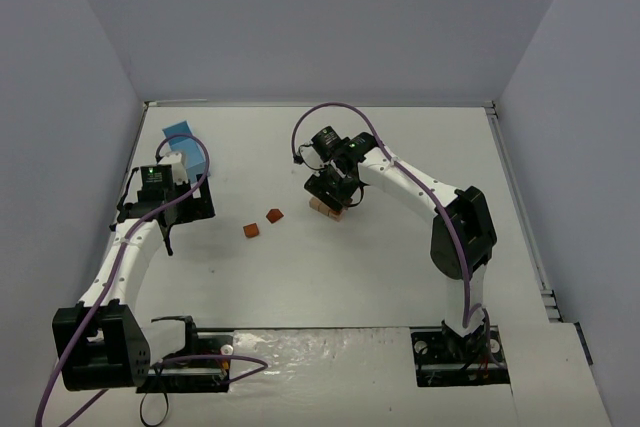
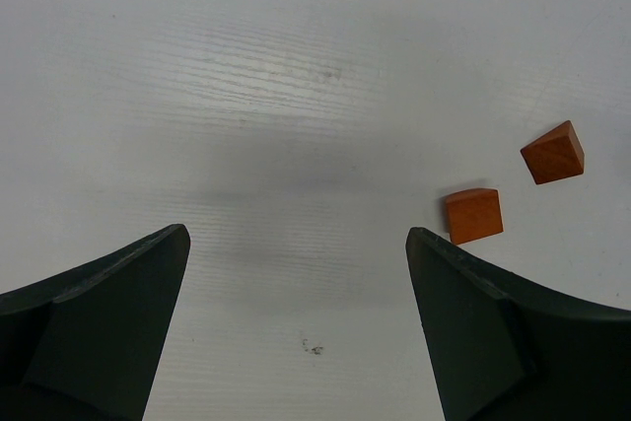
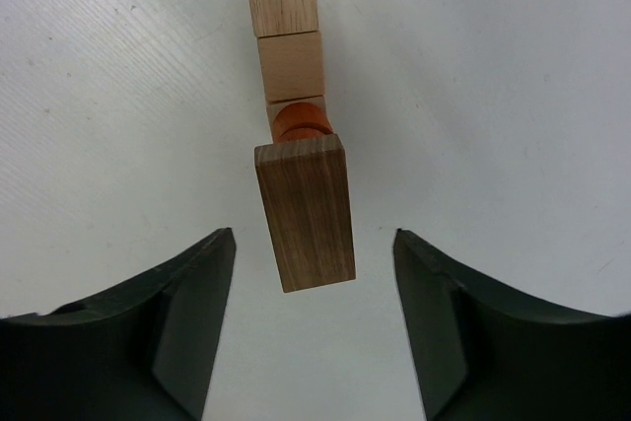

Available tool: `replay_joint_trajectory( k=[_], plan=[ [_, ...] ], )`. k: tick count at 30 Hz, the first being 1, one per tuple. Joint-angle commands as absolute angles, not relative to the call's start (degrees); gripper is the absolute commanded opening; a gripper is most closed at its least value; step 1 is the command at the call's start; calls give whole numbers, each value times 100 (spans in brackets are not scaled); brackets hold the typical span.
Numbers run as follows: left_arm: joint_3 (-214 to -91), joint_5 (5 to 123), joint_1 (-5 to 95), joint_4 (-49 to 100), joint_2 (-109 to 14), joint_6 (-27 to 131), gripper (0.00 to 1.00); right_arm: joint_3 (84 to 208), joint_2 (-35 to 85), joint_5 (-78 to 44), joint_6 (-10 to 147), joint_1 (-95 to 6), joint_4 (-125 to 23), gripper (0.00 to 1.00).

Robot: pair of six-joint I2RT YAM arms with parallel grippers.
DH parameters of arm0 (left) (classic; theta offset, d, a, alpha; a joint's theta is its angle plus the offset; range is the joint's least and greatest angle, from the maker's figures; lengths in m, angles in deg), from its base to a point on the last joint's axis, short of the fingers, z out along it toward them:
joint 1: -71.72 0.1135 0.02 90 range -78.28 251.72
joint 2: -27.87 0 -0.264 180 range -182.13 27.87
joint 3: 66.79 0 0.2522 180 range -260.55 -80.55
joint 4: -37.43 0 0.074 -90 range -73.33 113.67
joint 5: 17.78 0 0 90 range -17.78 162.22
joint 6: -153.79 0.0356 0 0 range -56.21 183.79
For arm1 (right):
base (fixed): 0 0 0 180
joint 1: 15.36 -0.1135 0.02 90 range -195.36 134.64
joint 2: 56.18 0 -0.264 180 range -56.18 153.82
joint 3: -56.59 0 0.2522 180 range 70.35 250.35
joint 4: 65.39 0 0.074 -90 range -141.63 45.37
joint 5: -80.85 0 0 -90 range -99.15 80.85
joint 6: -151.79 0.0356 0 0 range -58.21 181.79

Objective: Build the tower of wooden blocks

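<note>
While right gripper (image 3: 314, 236) straddles tower (image 3: 288, 51), fingers part-open, touching nothing, I'd lift straight up, no sideways drift: top block (image 3: 306, 209) perches on round red piece (image 3: 301, 123). Left gripper (image 2: 296, 248) wide, empty, beside two loose red blocks (image 2: 473, 215).

left arm (image 1: 128, 244) and right arm (image 1: 410, 179) had white links, black joints and black bases (image 1: 100, 349); a purple cable (image 1: 335, 105) ran along each. gripper fingers (image 2: 99, 332) were dark, matte, wedge-shaped.
</note>
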State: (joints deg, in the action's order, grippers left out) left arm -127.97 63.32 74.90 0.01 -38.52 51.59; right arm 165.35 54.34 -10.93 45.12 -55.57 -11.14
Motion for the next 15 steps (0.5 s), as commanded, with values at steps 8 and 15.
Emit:
replay_joint_trajectory(
  k=[8, 15],
  plan=[
    [-12869, 6702, 6425, 60, -3506, 4918, 90, 17331, 4423, -692, 4837, -5486, -1134, 87],
    [-12870, 7117, 5766, 56, -3678, 4258, 90, 17151, 3603, -271, 5157, -5336, -1362, 88]
  ],
)
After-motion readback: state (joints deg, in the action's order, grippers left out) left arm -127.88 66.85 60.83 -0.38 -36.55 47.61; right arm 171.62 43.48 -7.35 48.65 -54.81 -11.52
